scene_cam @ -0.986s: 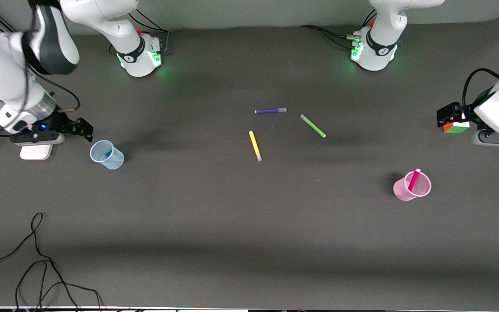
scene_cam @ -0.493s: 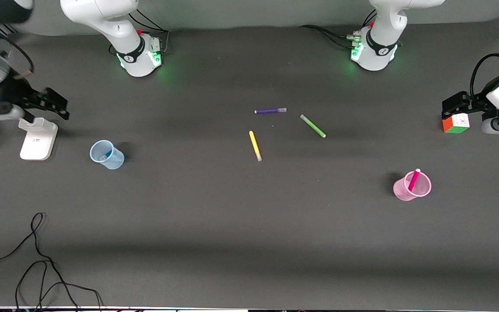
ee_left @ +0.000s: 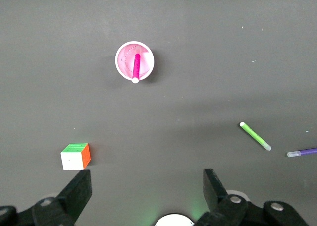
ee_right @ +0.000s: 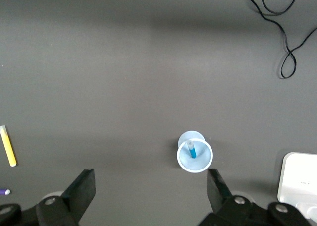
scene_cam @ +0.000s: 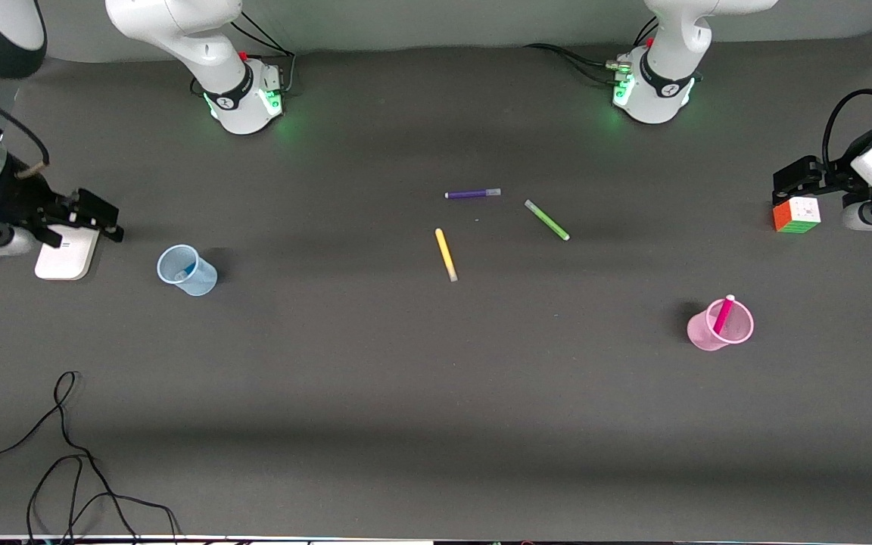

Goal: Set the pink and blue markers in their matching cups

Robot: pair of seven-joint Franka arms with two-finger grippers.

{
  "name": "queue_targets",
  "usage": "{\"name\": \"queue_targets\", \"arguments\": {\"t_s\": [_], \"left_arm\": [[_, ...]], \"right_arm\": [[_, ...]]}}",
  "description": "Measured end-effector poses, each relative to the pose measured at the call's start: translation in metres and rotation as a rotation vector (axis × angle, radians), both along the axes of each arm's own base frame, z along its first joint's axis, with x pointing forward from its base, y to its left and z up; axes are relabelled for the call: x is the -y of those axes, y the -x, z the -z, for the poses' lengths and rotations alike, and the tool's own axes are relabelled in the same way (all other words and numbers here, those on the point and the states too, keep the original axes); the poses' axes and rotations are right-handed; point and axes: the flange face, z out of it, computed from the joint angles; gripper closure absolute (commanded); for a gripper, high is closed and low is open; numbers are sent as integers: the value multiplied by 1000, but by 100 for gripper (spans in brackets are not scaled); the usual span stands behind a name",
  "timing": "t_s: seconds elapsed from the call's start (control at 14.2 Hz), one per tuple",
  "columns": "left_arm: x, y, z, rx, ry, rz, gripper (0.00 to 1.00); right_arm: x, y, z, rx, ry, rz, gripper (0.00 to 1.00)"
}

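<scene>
Pink marker [scene_cam: 723, 316], pink cup [scene_cam: 705, 334]; bluish cup [scene_cam: 192, 277].

Both tools gape empty — left tool [scene_cam: 795, 182], right tool [scene_cam: 91, 216].

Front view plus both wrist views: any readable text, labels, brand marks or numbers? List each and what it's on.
None readable.
Emblems on the collars of the right arm's base and the left arm's base: too small to read.
White stand under the right gripper: any marking is hidden.
Markers, cups, puzzle cube: no visible text.

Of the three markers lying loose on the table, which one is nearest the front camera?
The yellow marker. It lies lower in the front view than the green marker and the purple marker.
</scene>
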Motion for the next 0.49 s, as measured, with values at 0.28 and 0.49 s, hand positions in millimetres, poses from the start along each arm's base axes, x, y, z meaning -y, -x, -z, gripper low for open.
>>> {"name": "queue_targets", "arguments": {"t_s": [0.28,0.49], "left_arm": [[0,0,0,0,0,0,0],[0,0,0,0,0,0,0]], "right_arm": [[0,-1,1,-16,2,1,0],[2,-2,-7,1,1,5,0]]}}
